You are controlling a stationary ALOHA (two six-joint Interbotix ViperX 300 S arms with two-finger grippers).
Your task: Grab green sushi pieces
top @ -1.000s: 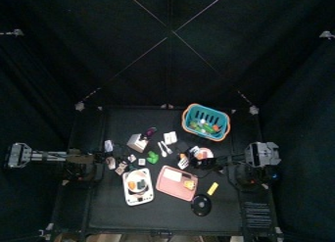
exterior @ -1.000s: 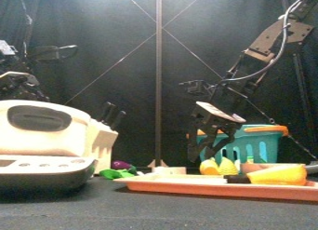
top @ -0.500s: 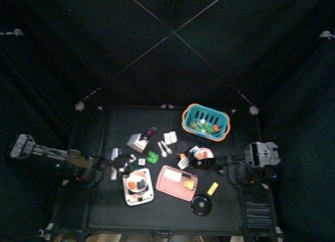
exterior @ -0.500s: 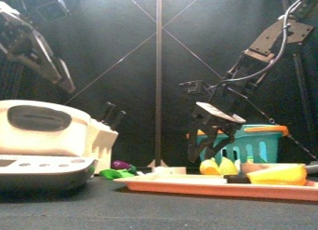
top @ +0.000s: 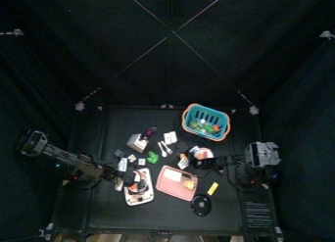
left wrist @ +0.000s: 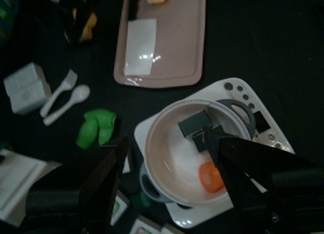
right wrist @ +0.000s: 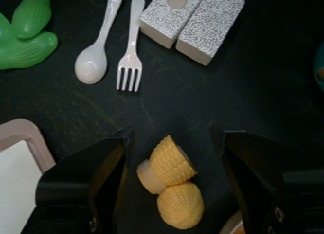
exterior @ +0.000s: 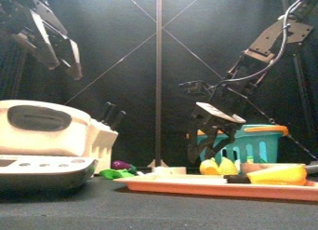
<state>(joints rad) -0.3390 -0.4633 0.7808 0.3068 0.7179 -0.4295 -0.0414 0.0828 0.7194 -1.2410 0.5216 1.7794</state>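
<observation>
The green sushi pieces (left wrist: 91, 127) lie on the black table beside a white spoon and fork (left wrist: 61, 92). They also show in the right wrist view as green sushi pieces (right wrist: 26, 34) and in the top view as a small green spot (top: 167, 145). My left gripper (left wrist: 171, 153) is open and hovers over a white toy stove with a pot (left wrist: 190, 148), apart from the green pieces. In the top view, the left gripper (top: 127, 175) is at the table's front left. My right gripper (right wrist: 177, 138) is open above two yellow pieces (right wrist: 171, 171).
A pink cutting board (top: 177, 180) with a knife lies at the front middle. A teal basket (top: 206, 117) stands at the back right. Two grey speckled blocks (right wrist: 190, 20) lie by the fork. A black pot lid sits at the front edge.
My left arm has swung in from the table's left side and now reaches over the white toy stove. The right arm has not moved.
</observation>
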